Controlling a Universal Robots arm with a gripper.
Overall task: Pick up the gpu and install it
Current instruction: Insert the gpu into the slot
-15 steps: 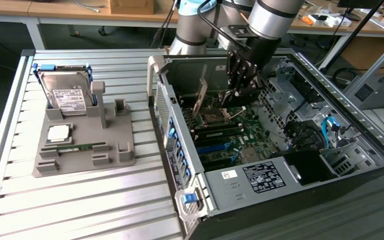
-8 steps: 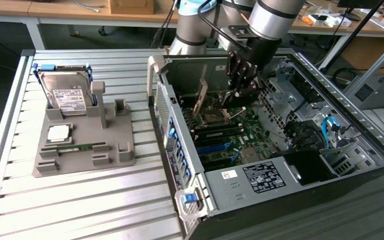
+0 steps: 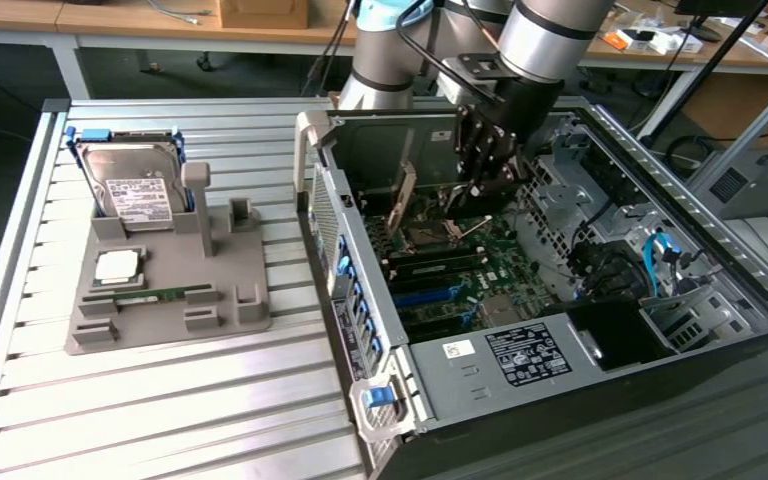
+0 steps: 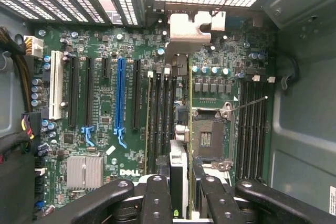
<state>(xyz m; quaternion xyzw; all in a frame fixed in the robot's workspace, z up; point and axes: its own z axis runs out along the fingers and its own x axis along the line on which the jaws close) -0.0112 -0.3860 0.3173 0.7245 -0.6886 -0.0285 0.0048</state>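
Your claw (image 4: 181, 182) is pinching the gpu (image 4: 179, 129) edge-on between its black fingers (image 4: 157, 198), and you've got the card upright over the motherboard (image 4: 105, 103), inside the open computer case (image 3: 491, 355). In the wrist view the card's silver end bracket (image 4: 186, 27) points toward the perforated rear wall of the case, and the board runs over the memory slots, just beside the empty CPU socket (image 4: 208, 135). The blue expansion slot (image 4: 120, 98) and the white one (image 4: 55, 90) sit off to one side. Outside the case, on the exterior view's left, your grey parts tray (image 3: 171, 300) carries the hard drive (image 3: 133, 185) standing upright, and the small memory stick (image 3: 157, 296) lying flat.
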